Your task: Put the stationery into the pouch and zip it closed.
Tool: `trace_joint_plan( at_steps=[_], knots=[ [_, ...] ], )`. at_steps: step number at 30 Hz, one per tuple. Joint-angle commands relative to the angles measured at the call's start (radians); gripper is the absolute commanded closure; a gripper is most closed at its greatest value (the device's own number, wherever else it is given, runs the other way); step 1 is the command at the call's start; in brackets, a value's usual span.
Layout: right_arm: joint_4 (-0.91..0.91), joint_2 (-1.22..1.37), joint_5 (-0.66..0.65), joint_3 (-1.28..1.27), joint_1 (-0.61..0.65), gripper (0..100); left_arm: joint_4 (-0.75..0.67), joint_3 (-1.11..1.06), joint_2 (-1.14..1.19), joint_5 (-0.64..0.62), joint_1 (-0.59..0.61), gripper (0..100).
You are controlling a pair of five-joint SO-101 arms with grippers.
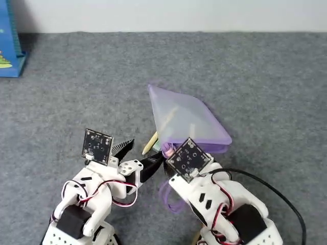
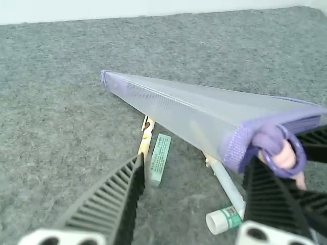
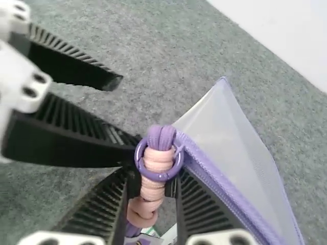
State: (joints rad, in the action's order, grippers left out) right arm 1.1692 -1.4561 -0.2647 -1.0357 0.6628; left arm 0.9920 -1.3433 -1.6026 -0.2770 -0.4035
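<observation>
Near mid-table, clamps pull cord [image 3: 155,158] of pouch [image 1: 189,120] in right gripper [image 3: 153,179], long axis toward 11 o'clock; holds left gripper [image 2: 195,166] spread.

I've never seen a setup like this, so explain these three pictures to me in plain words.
Two small robot arms stand side by side at a grey mat. One picture looks down from above; the other two come from a camera on each wrist. The right gripper is shut on the pink cord at a corner of the purple pouch, holding that end up. The left gripper is open beside it. A pencil, a green box and a white pen lie on the mat.
</observation>
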Motion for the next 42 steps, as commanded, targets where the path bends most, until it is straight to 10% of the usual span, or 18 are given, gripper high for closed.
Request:
trace_joint_plan(
  at_steps=[1, 10, 24, 42],
  knots=[
    [0.007, 0.002, 0.011, 0.055, 0.054, 99.1, -0.034, 0.004, -0.011, -0.017, -0.008, 70],
    [0.007, 0.001, 0.011, 0.061, 0.058, 99.1, -0.12, -0.064, -0.011, -0.017, -0.008, 70],
    [0.027, 0.001, 0.009, 0.061, 0.051, 99.1, -0.189, -0.108, -0.011, -0.012, -0.008, 99],
    [0.035, 0.001, 0.002, 0.061, -0.2, 99.1, -0.186, -0.124, -0.011, -0.014, 0.218, 99]
  ],
)
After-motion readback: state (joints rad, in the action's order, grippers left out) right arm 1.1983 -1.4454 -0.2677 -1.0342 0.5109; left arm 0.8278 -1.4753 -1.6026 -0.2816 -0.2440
